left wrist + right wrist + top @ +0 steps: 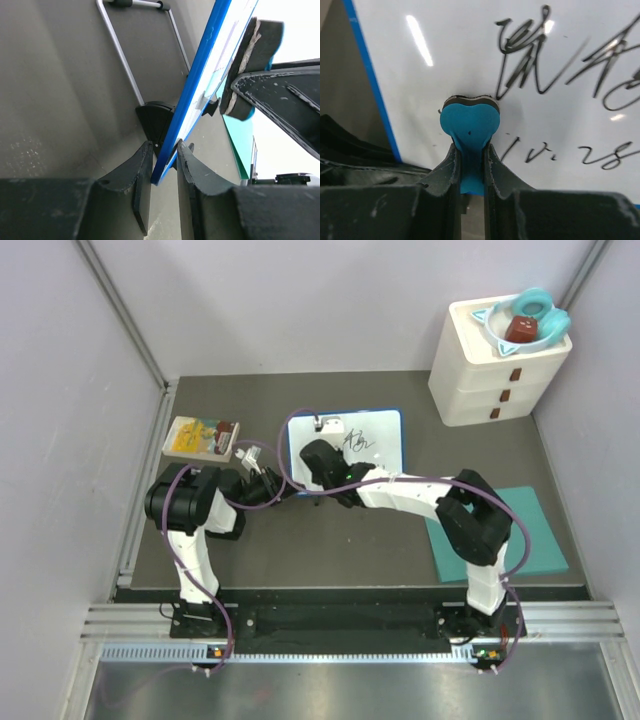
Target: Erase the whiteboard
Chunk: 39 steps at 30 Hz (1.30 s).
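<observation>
Surface: dark grey table (330, 540) enclosed by pale walls (300, 300).
Whiteboard (385, 455): blue-rimmed, at the middle rear of the table, between the two arms' reach.
Marks: black marker scribbles (530, 60) across the white face, most of them right of the eraser in the right wrist view.
Left gripper (164, 155): jaws pinched onto the whiteboard's blue rim at one edge.
Right gripper (470, 152): jaws clamped on a teal eraser (470, 122), whose dark pad is pressed flat against the whiteboard.
Right side: teal mat (540, 530), partly under the right arm.
Rear right: white drawer unit (490, 380) carrying teal cat-ear headphones.
Rear left: colourful packet (195, 437), well apart from the whiteboard.
</observation>
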{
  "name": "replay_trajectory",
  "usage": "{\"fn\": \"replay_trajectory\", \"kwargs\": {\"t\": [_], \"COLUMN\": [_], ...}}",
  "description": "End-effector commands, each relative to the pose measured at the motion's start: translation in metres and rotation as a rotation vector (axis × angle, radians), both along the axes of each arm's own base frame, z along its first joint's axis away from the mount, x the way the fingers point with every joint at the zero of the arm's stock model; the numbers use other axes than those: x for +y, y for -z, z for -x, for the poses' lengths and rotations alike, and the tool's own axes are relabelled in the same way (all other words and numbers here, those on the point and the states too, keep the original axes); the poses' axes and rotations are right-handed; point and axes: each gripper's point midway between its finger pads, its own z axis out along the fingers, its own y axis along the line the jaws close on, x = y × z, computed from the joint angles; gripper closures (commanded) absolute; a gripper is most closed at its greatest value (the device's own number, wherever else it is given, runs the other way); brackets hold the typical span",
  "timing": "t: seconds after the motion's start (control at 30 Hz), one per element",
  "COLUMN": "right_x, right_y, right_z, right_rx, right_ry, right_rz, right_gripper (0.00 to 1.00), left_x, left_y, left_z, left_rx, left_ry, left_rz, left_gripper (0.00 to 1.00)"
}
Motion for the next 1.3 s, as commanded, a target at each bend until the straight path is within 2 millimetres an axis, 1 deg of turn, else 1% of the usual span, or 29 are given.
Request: {"fn": "replay_trajectory", "kwargs": {"t": [0.0,0.07,0.1,0.2,0.23,0.33,0.37,0.4,0.43,0.47,0.5,0.53,0.6,0.63,0.8,0.83,0.9,0.93,0.97,1.03,1.07,1.17,1.27], "right_x": [0.028,0.026,0.024,0.010,0.002,-0.012,-0.019,-0.028,-0.032,-0.042,-0.048,-0.054,-0.071,-0.079,-0.129,-0.140,-0.156,-0.168,-0.176,-0.185,-0.184,-0.182,-0.178], "right_y": [-0.015,-0.005,-0.005,0.006,0.008,0.019,0.020,0.025,0.022,0.026,0.028,0.025,0.030,0.027,0.034,0.039,0.045,0.049,0.057,0.058,0.061,0.058,0.065], "right_z": [-0.012,-0.012,-0.014,-0.018,-0.023,-0.025,-0.029,-0.028,-0.028,-0.029,-0.028,-0.028,-0.028,-0.027,-0.022,-0.017,-0.014,-0.015,-0.010,-0.010,-0.009,-0.011,-0.008], "right_rx": [-0.034,-0.015,-0.011,0.034,0.047,0.089,0.098,0.110,0.108,0.114,0.118,0.114,0.118,0.116,0.126,0.149,0.173,0.185,0.205,0.211,0.217,0.215,0.235], "right_ry": [-0.021,-0.007,-0.001,0.039,0.057,0.088,0.105,0.122,0.133,0.156,0.170,0.183,0.223,0.239,0.396,0.425,0.497,0.530,0.555,0.574,0.568,0.556,0.546], "right_rz": [-0.043,-0.014,-0.007,0.000,0.000,-0.008,-0.023,-0.013,-0.020,-0.007,0.000,0.002,0.025,0.029,0.062,0.086,0.069,0.061,0.053,0.014,-0.004,-0.017,-0.036], "right_gripper": [1.00,1.00,1.00,1.00,1.00,1.00,1.00,1.00,1.00,1.00,1.00,1.00,1.00,1.00,1.00,1.00,1.00,1.00,1.00,1.00,1.00,1.00,1.00], "left_x": [0.003,0.003,0.003,0.003,0.003,0.004,0.004,0.004,0.004,0.004,0.005,0.005,0.005,0.005,0.005,0.005,0.004,0.005,0.004,0.005,0.004,0.005,0.005], "left_y": [0.024,0.024,0.024,0.026,0.026,0.026,0.027,0.027,0.027,0.027,0.027,0.027,0.028,0.027,0.028,0.028,0.029,0.029,0.029,0.030,0.029,0.030,0.030], "left_z": [0.007,0.007,0.007,0.007,0.007,0.007,0.007,0.007,0.007,0.008,0.007,0.007,0.007,0.006,0.007,0.007,0.007,0.007,0.007,0.008,0.007,0.007,0.007], "left_rx": [0.087,0.086,0.087,0.090,0.092,0.092,0.094,0.094,0.092,0.096,0.094,0.094,0.096,0.093,0.097,0.095,0.098,0.097,0.097,0.100,0.095,0.098,0.099], "left_ry": [-0.018,-0.018,-0.018,-0.021,-0.023,-0.024,-0.026,-0.025,-0.025,-0.025,-0.030,-0.031,-0.029,-0.031,-0.030,-0.028,-0.027,-0.026,-0.024,-0.023,-0.020,-0.024,-0.023], "left_rz": [-0.053,-0.058,-0.060,-0.063,-0.065,-0.069,-0.070,-0.071,-0.073,-0.074,-0.076,-0.078,-0.079,-0.080,-0.083,-0.082,-0.082,-0.083,-0.084,-0.087,-0.087,-0.091,-0.092], "left_gripper": [0.88,0.89,0.89,0.90,0.91,0.91,0.92,0.92,0.92,0.92,0.92,0.92,0.93,0.93,0.93,0.93,0.93,0.93,0.93,0.93,0.93,0.93,0.93]}}
